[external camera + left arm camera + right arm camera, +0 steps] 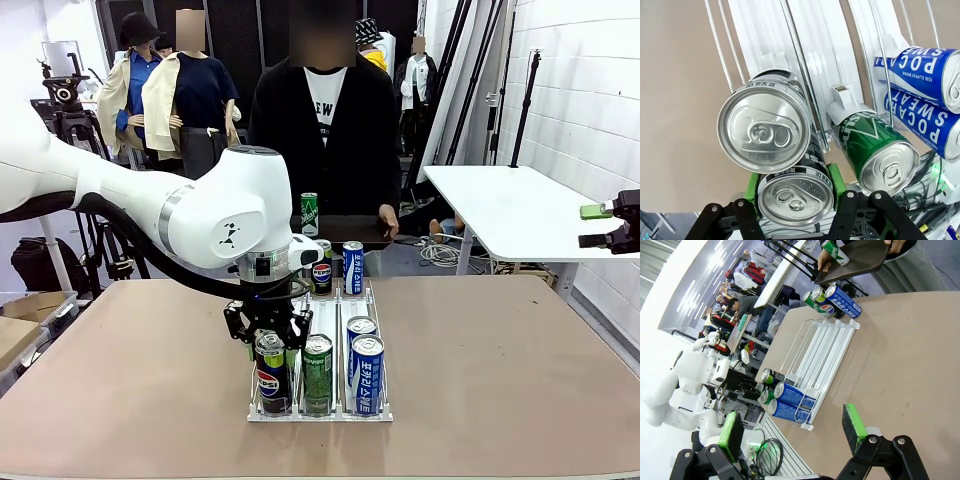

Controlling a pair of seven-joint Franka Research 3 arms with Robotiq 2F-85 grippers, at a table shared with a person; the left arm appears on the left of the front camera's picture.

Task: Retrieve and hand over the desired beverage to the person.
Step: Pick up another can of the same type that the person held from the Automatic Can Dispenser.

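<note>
Clamping Pepsi can [795, 202] (rack's [320, 416] outer left lane), left gripper [794, 192]; right gripper [792, 429] wide.

Beyond the left gripper [270, 345] and the brown worktop [500, 380], a white table [510, 205] stands to its right, beside a white brick wall [590, 80]; grey floor [405, 262] lies between.
</note>
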